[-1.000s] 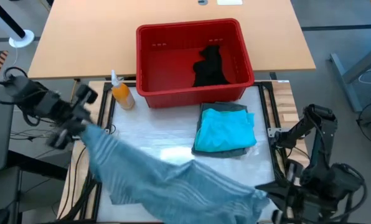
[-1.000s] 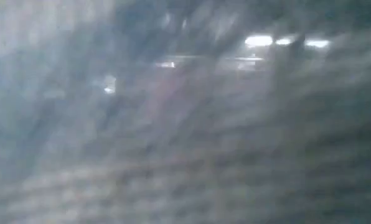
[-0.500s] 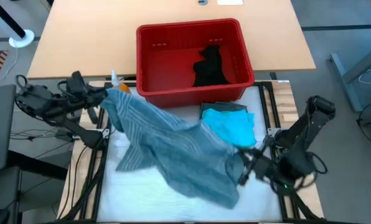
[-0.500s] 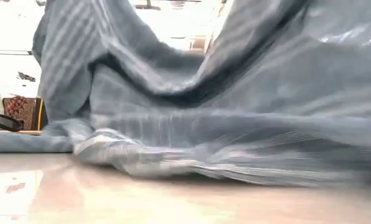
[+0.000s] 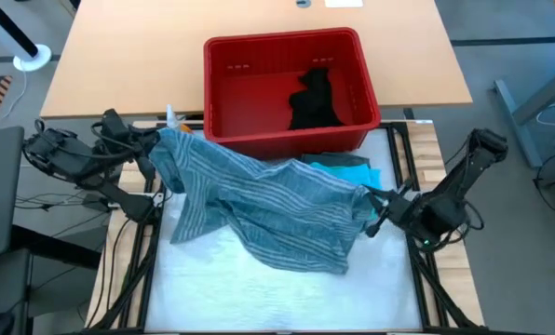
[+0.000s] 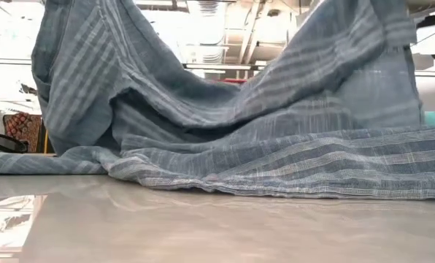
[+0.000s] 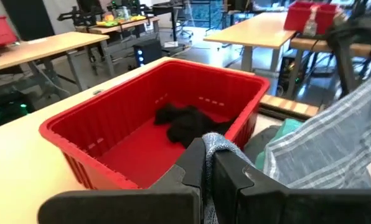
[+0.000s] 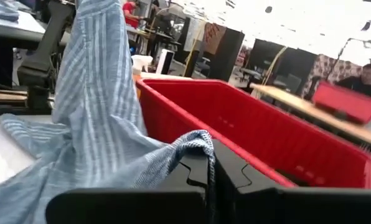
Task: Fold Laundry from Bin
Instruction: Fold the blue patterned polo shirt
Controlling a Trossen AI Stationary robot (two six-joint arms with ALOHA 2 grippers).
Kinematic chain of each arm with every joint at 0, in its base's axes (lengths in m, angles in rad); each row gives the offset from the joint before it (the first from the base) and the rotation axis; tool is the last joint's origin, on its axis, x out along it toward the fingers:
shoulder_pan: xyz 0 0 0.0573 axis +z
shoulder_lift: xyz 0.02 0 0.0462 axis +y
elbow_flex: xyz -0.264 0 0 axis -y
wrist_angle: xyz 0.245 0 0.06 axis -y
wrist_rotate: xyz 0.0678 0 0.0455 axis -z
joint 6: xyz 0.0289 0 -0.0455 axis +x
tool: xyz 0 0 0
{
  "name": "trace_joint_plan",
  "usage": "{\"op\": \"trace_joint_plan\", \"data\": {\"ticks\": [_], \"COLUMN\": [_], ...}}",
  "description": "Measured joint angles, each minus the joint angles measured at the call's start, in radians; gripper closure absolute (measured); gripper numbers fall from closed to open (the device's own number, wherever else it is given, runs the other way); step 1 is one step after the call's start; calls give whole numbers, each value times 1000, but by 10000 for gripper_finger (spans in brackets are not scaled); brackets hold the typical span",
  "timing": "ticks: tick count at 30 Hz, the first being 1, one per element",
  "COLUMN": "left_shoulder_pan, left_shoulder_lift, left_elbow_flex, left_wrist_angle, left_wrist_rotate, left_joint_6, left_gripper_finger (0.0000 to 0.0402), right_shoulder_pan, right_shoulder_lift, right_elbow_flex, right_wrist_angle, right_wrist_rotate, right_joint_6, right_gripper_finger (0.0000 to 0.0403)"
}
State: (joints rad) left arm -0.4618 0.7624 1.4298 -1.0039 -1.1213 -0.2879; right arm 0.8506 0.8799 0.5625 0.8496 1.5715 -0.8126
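The blue-grey striped shirt (image 5: 268, 209) stretches between my two grippers in front of the red bin (image 5: 223, 93). Its middle sags, and its lower part lies on the table (image 6: 276, 175). My left gripper (image 5: 156, 149) is shut on the shirt's left end, and my right gripper (image 5: 369, 207) is shut on its right end. A black garment (image 5: 315, 98) lies inside the bin. A turquoise garment (image 5: 357, 172) rests on a grey-green one (image 5: 333, 160) near the bin's front wall, and the shirt partly covers both. My left gripper pinches a bunched bit of the shirt's left end (image 7: 215, 142) between its two fingers, which lie about level and come from the table's left. The cloth hangs below them, slack, down to the table. My right gripper pinches a bunched fold at the shirt's right end (image 8: 195, 140) between its two fingers, about level and coming from the table's right. The cloth drops away from it toward the table.
A spray bottle (image 5: 171, 115) stands at the bin's left front corner, mostly hidden by the shirt. The wooden tabletop (image 5: 119, 56) reaches beyond the bin. Bare white work surface (image 5: 259, 298) lies toward the near edge. A person (image 8: 363, 78) sits far off in the room.
My right gripper has carried the shirt's right end from the near right corner toward the far edge, up beside the turquoise garment. My left gripper has turned and moved toward the bin. The shirt, earlier spread slantwise across the table, now sags in front of the bin.
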Motion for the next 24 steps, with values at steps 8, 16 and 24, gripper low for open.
{"op": "trace_joint_plan", "data": {"ticks": [8, 16, 24], "left_shoulder_pan": [0, 0, 0], "left_shoulder_lift": [-22, -27, -27], "left_elbow_flex": [28, 28, 28], "left_wrist_angle": [86, 67, 87], "left_wrist_rotate": [23, -25, 400], "left_joint_6": [97, 84, 138], "left_gripper_finger": [401, 401, 401], "right_shoulder_pan": [-59, -158, -23], "right_shoulder_lift": [-282, -422, -357], "right_elbow_flex": [-7, -112, -127], "right_wrist_angle": [-5, -42, -57], "right_wrist_rotate": [0, 1, -428], "right_joint_6": [-79, 123, 313], "right_gripper_finger": [378, 378, 378]}}
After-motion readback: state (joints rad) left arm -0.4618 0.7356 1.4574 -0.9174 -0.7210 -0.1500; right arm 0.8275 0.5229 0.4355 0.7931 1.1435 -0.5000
